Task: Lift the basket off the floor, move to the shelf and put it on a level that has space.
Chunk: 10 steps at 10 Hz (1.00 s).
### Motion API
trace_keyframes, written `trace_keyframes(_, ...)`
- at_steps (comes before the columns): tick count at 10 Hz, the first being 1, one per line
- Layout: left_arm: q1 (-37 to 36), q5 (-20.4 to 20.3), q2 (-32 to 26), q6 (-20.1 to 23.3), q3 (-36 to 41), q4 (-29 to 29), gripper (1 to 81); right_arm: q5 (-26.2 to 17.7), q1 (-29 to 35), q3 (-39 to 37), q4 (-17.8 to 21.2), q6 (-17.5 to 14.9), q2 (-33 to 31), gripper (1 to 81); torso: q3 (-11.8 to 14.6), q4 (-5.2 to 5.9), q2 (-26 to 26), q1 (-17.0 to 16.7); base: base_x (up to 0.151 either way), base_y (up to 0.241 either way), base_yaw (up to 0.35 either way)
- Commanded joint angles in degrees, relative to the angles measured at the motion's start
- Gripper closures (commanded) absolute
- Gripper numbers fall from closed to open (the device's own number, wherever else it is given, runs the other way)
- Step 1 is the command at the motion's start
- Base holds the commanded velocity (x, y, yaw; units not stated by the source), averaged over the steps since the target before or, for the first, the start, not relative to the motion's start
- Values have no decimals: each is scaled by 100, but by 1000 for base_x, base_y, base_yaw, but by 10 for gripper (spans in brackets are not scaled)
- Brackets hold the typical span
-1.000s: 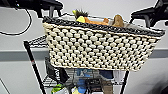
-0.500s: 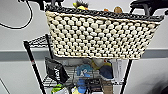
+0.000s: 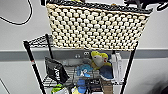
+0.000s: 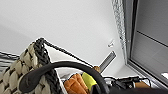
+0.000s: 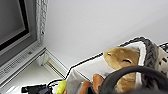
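While held aloft, the rectangular cream chunky-woven basket [image 3: 97, 26] with dark braided rim hangs above the top wire-grid tier [image 3: 40, 40] of the tall black metal wire rack [image 3: 31, 62], at twelve o'clock from it, long axis running nine to three. Finger state of both grippers: nearly closed, on the basket rim. Soft toys [image 3: 98, 58] occupy the tier below.

The basket [image 3: 96, 27] is chunky cream weave, rough and matt, with a dark braided rim [image 4: 45, 60] and white cloth lining [image 5: 90, 68]. The shelf [image 3: 33, 66] is thin black metal wire. Plush toy [image 5: 122, 61] looks soft, tan.
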Motion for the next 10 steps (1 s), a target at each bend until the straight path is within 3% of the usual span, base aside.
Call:
trace_keyframes(1,-764,-124,571,89,-822,270,811,248,806,-854,-40,-117,558,811,0,0,0,0,0,0,0)
trace_keyframes(5,-738,96,1038,213,-1570,403,811,248,744,-1717,-22,-469,1167,811,-2,0,2,0,0,0,0)
trace_keyframes(10,-299,412,1431,704,-2534,412,811,-543,560,-3352,-22,-1286,1949,811,-6,0,7,5,0,0,0)
